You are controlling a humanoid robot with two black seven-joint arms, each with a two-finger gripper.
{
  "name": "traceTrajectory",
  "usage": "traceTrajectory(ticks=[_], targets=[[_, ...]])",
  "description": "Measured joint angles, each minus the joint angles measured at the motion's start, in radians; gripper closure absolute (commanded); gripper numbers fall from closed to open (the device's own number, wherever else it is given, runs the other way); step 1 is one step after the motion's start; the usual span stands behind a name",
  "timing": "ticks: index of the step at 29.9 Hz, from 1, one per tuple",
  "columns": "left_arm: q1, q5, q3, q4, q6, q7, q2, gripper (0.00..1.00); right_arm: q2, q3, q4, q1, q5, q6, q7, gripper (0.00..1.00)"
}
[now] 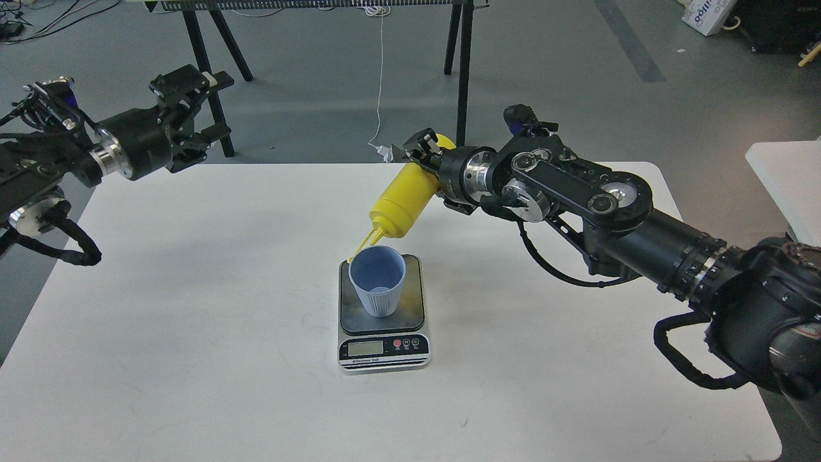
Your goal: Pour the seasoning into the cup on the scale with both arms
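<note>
The light-blue cup point(378, 280) stands upright on the dark plate of the scale point(383, 317) in the middle of the white table. My right gripper point(424, 154) is shut on the base end of the yellow seasoning bottle point(401, 199), which is tilted steeply with its nozzle pointing down at the far rim of the cup. The cap on its thin tether hangs at the cup's far left rim. My left gripper point(192, 109) is empty, up at the far left corner of the table, well away from the cup; its fingers look spread.
The white table point(192, 308) has its far edge just behind the bottle and its right edge under my right arm. Black trestle legs point(458, 70) and a white cable stand on the floor beyond. A second white table point(786, 179) is at right.
</note>
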Motion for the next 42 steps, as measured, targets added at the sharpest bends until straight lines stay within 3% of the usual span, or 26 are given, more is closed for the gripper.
traceTrajectory(ticks=[27, 34, 42], targets=[[0.008, 0.000, 0.000, 0.000, 0.000, 0.000, -0.001, 0.01, 0.000, -0.047, -0.002, 0.030, -0.041, -0.008, 0.010, 0.97], [0.013, 0.000, -0.001, 0.000, 0.000, 0.000, 0.001, 0.01, 0.000, 0.222, -0.015, 0.035, 0.016, -0.002, -0.004, 0.96], [0.013, 0.000, 0.000, 0.000, 0.000, 0.000, 0.009, 0.01, -0.002, 0.609, -0.019, -0.055, 0.451, 0.010, -0.043, 0.96]])
